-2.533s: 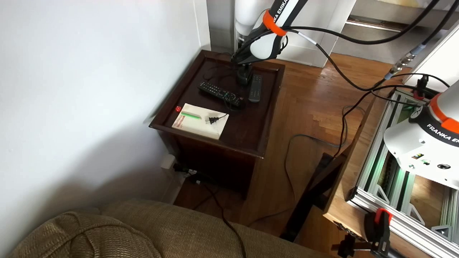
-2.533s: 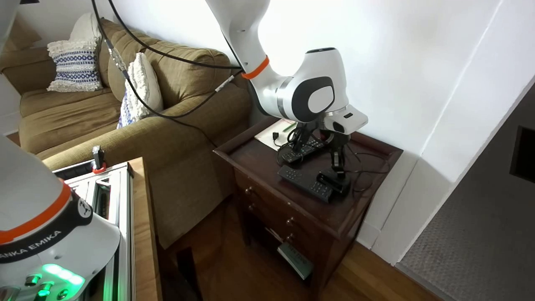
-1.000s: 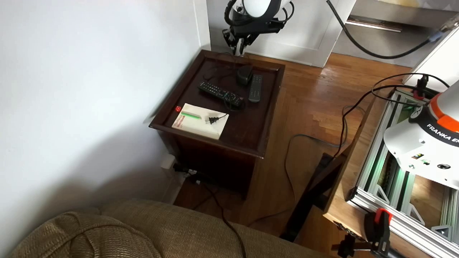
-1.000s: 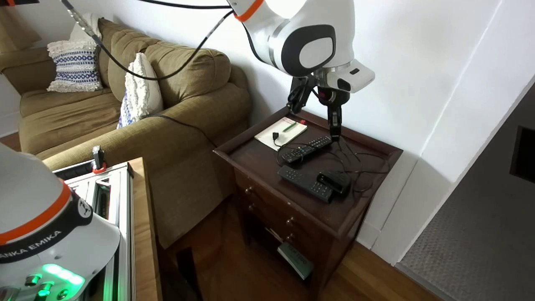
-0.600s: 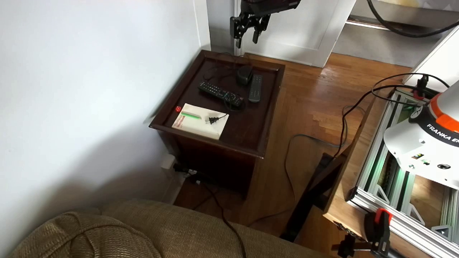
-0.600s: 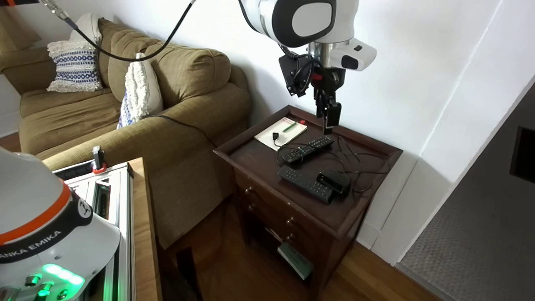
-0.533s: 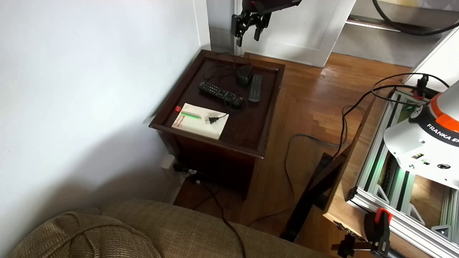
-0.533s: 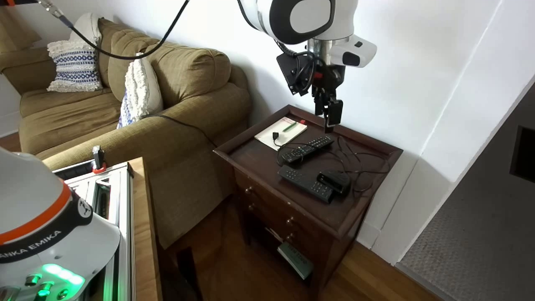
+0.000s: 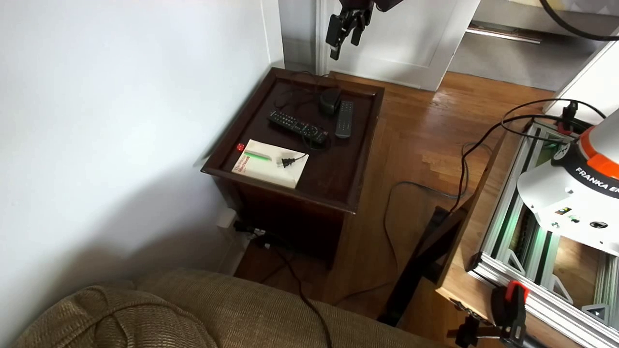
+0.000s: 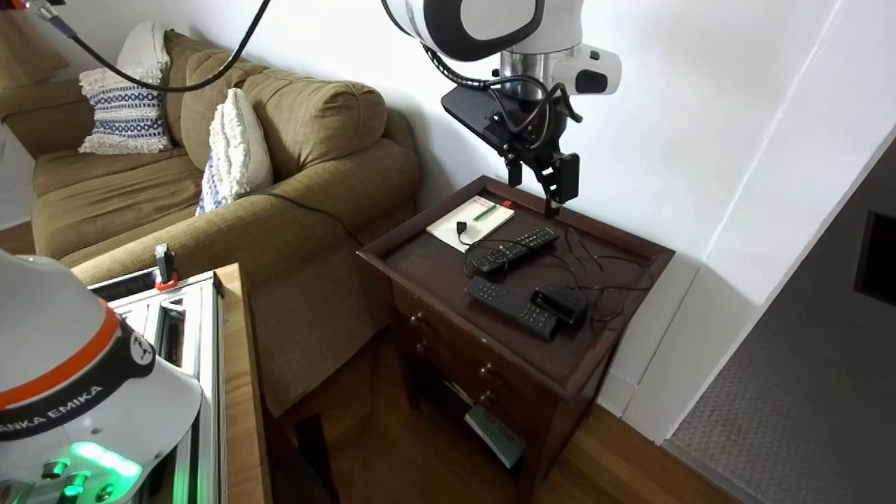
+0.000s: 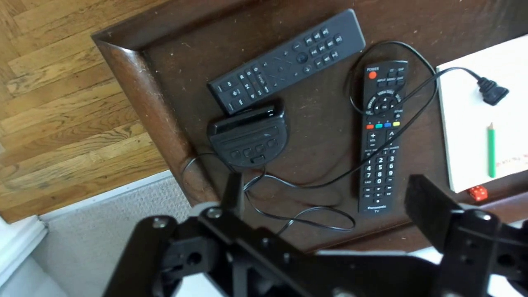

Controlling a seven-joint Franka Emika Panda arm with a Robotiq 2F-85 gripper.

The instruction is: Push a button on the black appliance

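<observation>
Wd flr (image 9: 411, 145), dk tbl (image 9: 333, 169), blk appliance (image 11: 251, 139)

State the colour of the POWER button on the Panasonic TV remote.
Orange-red; the POWER button shows best in the wrist view.

In the wrist view, the appliance (image 11: 248, 139) sits on the table (image 11: 317, 119) — a remote (image 11: 287, 62) lies just beside it at one o'clock, the TV remote (image 11: 379, 136) well apart at three. Past the TV remote, also at three, lies a book (image 11: 472, 119), with a plug (image 11: 493, 93) on it and a pencil (image 11: 492, 152) on it at six o'clock from the plug. A die (image 11: 478, 193) sits just beside the book's six o'clock edge. A cord (image 11: 317, 187) runs from the plug, over the TV remote, toward the appliance. In an exterior view, the sofa (image 10: 308, 245) stands beside the table at ten o'clock — and the gripper (image 10: 534, 197) hangs at twelve, higher than the table.
</observation>
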